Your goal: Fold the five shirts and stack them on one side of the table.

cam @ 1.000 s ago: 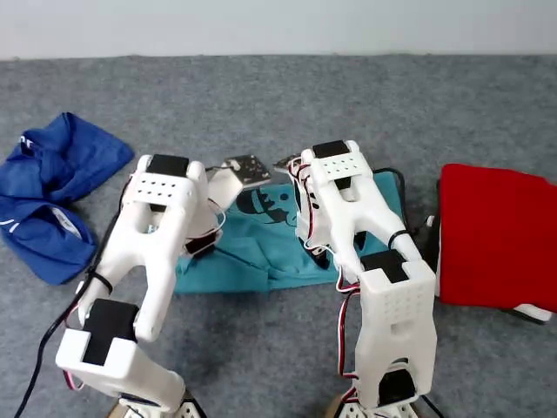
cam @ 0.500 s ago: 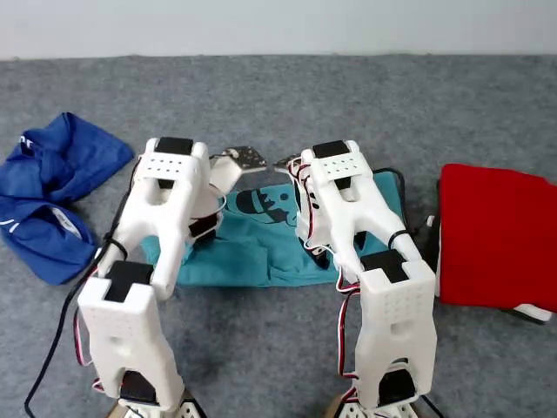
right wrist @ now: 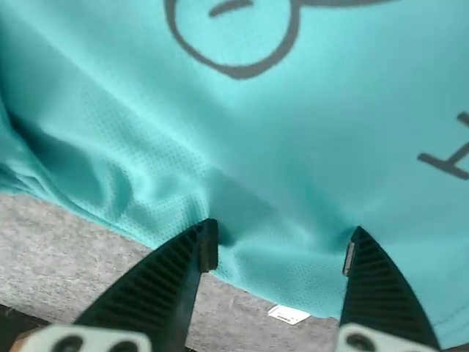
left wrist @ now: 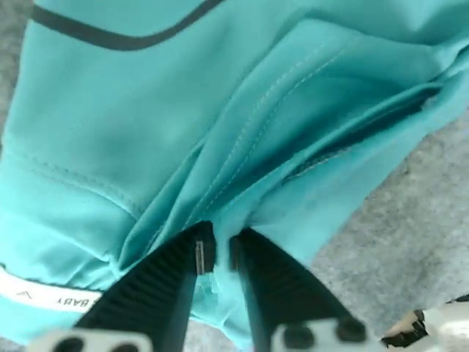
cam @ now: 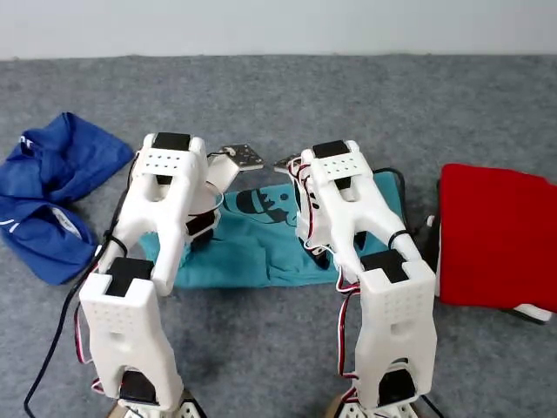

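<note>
A teal shirt [cam: 261, 248] lies flat in the middle of the grey table, under both arms. My left gripper [left wrist: 218, 253] is shut on a raised fold of the teal shirt [left wrist: 220, 110] near its hem. The right gripper [right wrist: 281, 249] stands open, fingertips down on the teal shirt [right wrist: 293, 110] close to its edge, below the dark print. In the high view the left arm [cam: 165, 187] covers the shirt's left part and the right arm [cam: 348, 187] its right part. A blue shirt [cam: 52, 196] lies crumpled at far left. A folded red shirt [cam: 496, 235] rests at far right.
A white edge [cam: 533, 312] shows under the red shirt's near corner. Bare grey table [cam: 261, 96] stretches behind the arms up to the back wall. A black cable [cam: 52, 348] trails beside the left arm's base.
The left arm has moved only a little over the teal shirt's left side. The shirt's left edge now reaches farther left. The right arm has kept still.
</note>
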Available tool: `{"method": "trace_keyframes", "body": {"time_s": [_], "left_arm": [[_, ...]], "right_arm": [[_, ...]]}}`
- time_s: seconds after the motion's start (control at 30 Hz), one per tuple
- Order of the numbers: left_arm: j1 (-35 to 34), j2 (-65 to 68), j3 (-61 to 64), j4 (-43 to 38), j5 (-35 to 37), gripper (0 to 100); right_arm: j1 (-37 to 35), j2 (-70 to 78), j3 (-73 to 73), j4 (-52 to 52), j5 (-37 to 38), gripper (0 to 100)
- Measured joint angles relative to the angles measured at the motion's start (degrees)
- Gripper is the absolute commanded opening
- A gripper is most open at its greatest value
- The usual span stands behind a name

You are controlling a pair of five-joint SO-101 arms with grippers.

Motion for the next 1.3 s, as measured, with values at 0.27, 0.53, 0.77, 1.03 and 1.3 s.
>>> {"method": "trace_keyframes", "body": {"time_s": [0.27, 0.53, 0.77, 1.03, 1.3], "left_arm": [[-4.13, 0.0, -3.52, -2.64, 5.1, 27], [-4.75, 0.0, -5.71, -2.37, 9.85, 26], [-4.92, -0.09, -19.52, 2.2, 21.1, 27], [-9.23, -8.26, -19.87, 2.55, 26.99, 27], [-13.19, -21.01, -6.15, 2.55, 27.43, 27]], "right_arm": [[0.0, 0.0, 3.08, 0.0, 0.0, 28.1], [0.0, -3.16, 6.51, -2.55, -0.09, 28.1], [3.16, -12.92, 6.51, -2.55, 0.0, 28.1], [12.92, -17.14, 7.03, -4.66, 0.0, 28.4], [18.46, -9.58, 5.98, -8.26, -0.09, 28.4]]}}
